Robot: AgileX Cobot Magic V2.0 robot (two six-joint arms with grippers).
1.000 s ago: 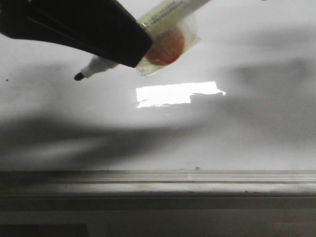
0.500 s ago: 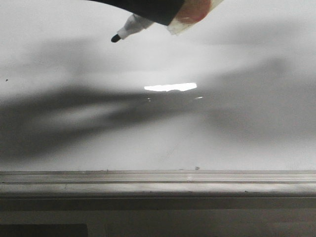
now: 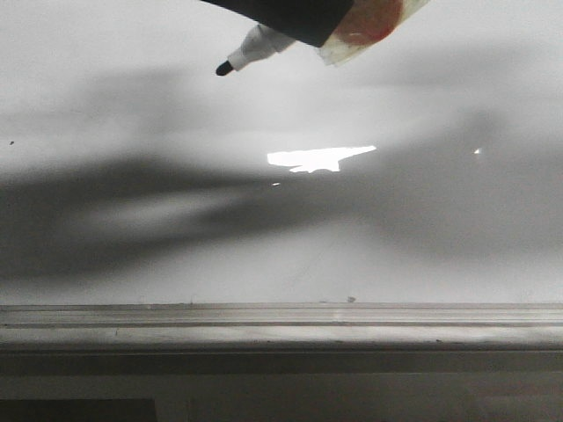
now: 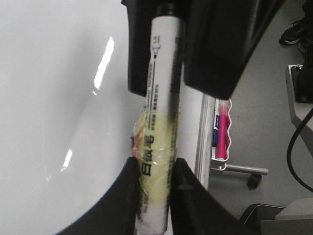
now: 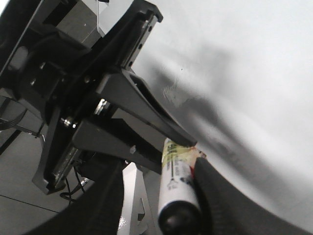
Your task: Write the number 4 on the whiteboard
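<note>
Step in hand: approach for the first stroke. No number 4 visible anywhere on the whiteboard. Surface glossy white-grey, blank, bright glare mid-frame, grey rail across the lower frame.

Marker at top centre, black tip aimed lower left, probably off the surface.

Left gripper clamped on the taped barrel. Right gripper flanking the rear end; clamped or not, cannot tell.

Advice: lower slowly, light pressure, keep barrel angle steady, start on the open area below the tip.

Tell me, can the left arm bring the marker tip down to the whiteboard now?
Probably yes: the left gripper grips the marker, its tip hangs over bare whiteboard, and nothing lies between.
</note>
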